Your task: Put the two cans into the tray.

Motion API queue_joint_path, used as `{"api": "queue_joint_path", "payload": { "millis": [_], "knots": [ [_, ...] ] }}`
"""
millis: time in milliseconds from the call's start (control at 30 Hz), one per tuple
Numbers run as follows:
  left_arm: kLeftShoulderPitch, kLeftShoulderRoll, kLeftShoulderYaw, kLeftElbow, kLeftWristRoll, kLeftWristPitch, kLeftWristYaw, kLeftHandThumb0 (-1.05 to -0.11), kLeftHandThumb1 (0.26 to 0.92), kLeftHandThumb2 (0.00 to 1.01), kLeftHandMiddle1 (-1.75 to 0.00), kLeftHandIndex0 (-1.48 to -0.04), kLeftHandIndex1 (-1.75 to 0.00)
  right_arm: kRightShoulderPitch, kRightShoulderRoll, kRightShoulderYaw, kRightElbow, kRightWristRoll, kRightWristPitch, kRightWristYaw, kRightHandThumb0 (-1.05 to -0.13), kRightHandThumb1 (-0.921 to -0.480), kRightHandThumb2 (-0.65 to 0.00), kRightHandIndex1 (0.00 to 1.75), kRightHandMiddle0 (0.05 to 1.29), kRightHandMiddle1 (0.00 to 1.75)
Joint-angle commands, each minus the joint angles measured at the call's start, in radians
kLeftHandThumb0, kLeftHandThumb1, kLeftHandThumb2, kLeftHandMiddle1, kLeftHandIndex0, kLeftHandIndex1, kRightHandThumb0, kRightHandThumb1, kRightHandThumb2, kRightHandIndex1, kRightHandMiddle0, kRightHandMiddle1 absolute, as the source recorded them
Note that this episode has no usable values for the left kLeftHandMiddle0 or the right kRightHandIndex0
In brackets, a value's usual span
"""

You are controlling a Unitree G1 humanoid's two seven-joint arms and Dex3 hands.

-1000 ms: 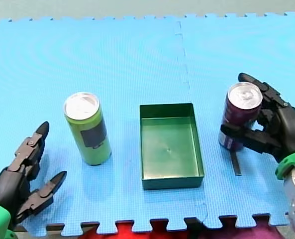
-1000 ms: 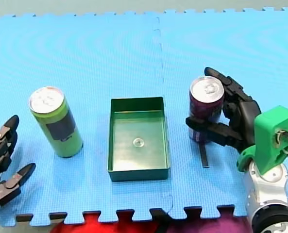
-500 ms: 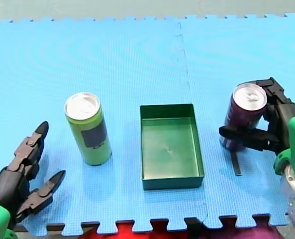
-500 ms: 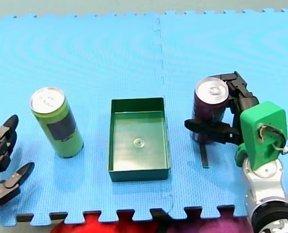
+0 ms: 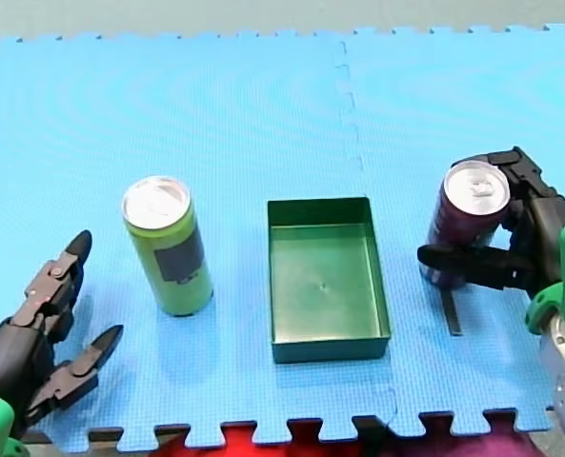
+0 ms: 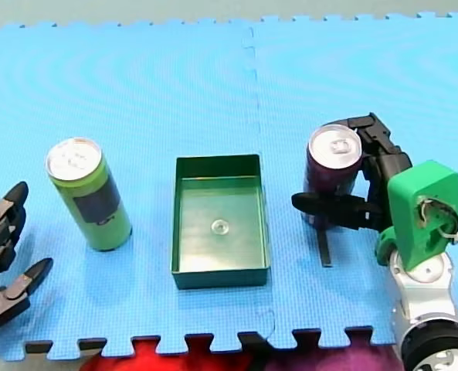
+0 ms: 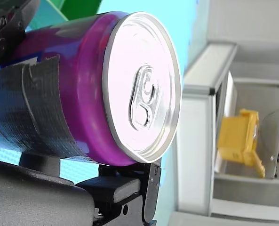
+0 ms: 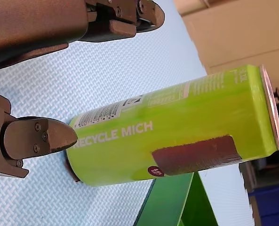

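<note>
Two cans flank the green tray on the blue foam mat in the head views: the green can stands upright to its left, and the purple can is to its right, both outside the tray. The right hand is clamped on the purple can, with a thumb across the lower front and other fingers wrapped round the far side near the rim. The can's base shows below the thumb, but I cannot tell whether it touches the mat. The left hand holds nothing, fingers uncurled, at the near left corner of the mat, well apart from the green can; its wrist is cut off by the frame edge. In the first wrist view the purple can lies close to the camera at the right hand's fingers, lid and pull tab plain. A dark tape patch covers its side, and its lower end is cut off. In the second wrist view the green can stands on the mat with a dark fingertip near its base. Contact cannot be judged there.
</note>
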State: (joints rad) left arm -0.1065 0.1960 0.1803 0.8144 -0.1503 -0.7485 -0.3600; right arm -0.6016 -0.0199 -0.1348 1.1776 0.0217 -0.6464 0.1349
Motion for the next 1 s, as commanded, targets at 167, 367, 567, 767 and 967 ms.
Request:
{"api": "queue_joint_path", "payload": {
  "millis": [167, 367, 567, 767, 967],
  "knots": [
    [-0.007, 0.006, 0.006, 0.005, -0.007, -0.005, -0.005, -1.048, 0.921, 0.4, 0.0, -0.13, 0.0, -0.001, 0.002, 0.0, -0.001, -0.005, 0.014, -0.04, -0.342, -0.76, -0.008, 1.75, 0.54, 1.75],
    [0.0, 0.003, 0.004, -0.009, -0.006, -0.001, -0.001, -1.048, 0.921, 0.39, 0.0, -0.14, 0.0, -0.003, 0.019, -0.006, -0.017, 0.012, 0.02, -0.036, -0.333, -0.764, -0.007, 1.75, 0.54, 1.75],
    [0.007, -0.001, 0.0, -0.022, -0.001, 0.003, 0.006, -1.048, 0.921, 0.39, 0.0, -0.14, 0.0, -0.015, 0.028, -0.034, -0.037, 0.069, 0.031, 0.042, -0.328, -0.765, -0.006, 1.75, 0.54, 1.75],
    [0.006, 0.0, 0.0, -0.021, -0.003, 0.006, 0.006, -1.048, 0.921, 0.39, 0.0, -0.14, 0.0, -0.028, 0.034, -0.05, -0.055, 0.096, 0.03, 0.07, -0.331, -0.768, -0.005, 1.75, 0.55, 1.75],
    [0.006, -0.001, -0.002, -0.02, 0.0, 0.007, 0.01, -1.048, 0.921, 0.39, 0.0, -0.14, 0.0, -0.039, 0.04, -0.066, -0.06, 0.124, 0.02, 0.104, -0.334, -0.769, -0.004, 1.75, 0.55, 1.75]
  ]
}}
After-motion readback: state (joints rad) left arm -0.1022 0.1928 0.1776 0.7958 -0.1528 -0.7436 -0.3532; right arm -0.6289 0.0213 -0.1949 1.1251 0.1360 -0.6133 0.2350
